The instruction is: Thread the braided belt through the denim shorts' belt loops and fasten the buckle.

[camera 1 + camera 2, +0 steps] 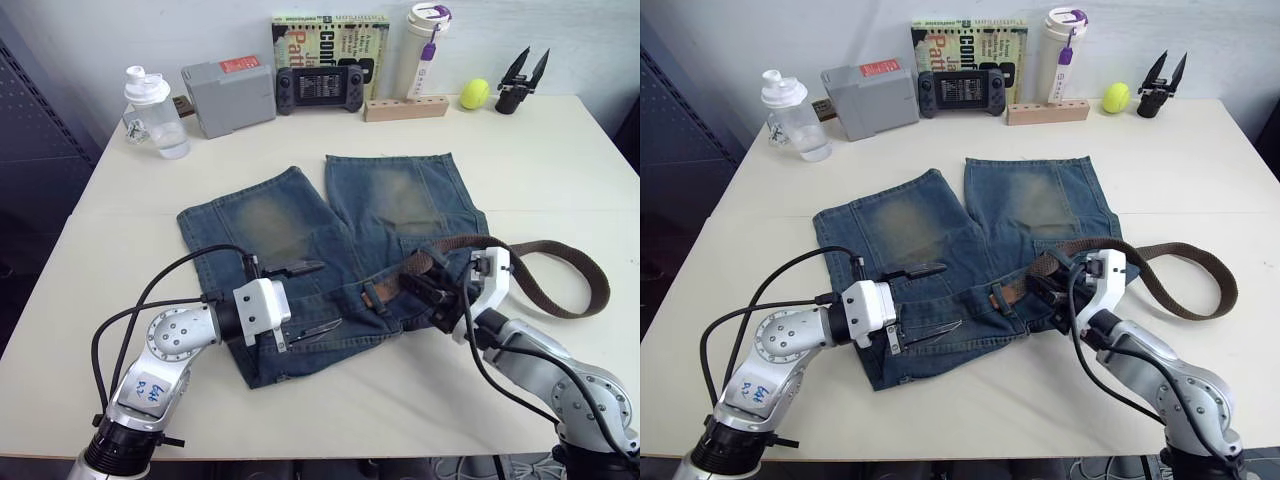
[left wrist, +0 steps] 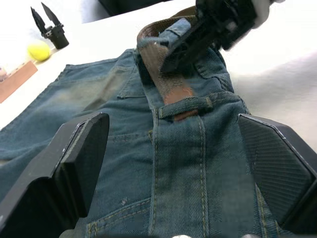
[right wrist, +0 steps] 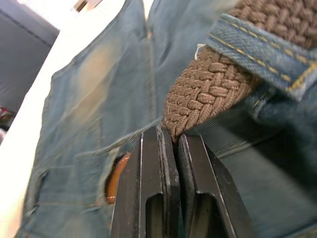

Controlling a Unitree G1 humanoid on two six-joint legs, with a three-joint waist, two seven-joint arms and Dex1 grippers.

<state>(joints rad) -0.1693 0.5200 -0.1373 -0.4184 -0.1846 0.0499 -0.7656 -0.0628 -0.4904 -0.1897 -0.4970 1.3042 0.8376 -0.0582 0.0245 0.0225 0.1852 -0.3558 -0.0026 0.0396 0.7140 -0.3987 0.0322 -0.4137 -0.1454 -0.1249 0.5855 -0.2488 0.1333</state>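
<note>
Right gripper (image 3: 171, 136) pinches the braided belt (image 3: 208, 89) (left gripper (image 1: 305, 298) wide apart)

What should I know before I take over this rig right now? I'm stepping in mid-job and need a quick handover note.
Right gripper: shut on the belt, just past a belt loop it has gone through.
Left gripper: open, empty, over the shorts at the waistband.
Belt: the leather tip pokes under a second loop near the middle of the waistband; the rest trails in a curve on the table on the robot's right. I can't make out the buckle.
Done: threading started.
Left: the remaining loops, then fastening the buckle.
</note>
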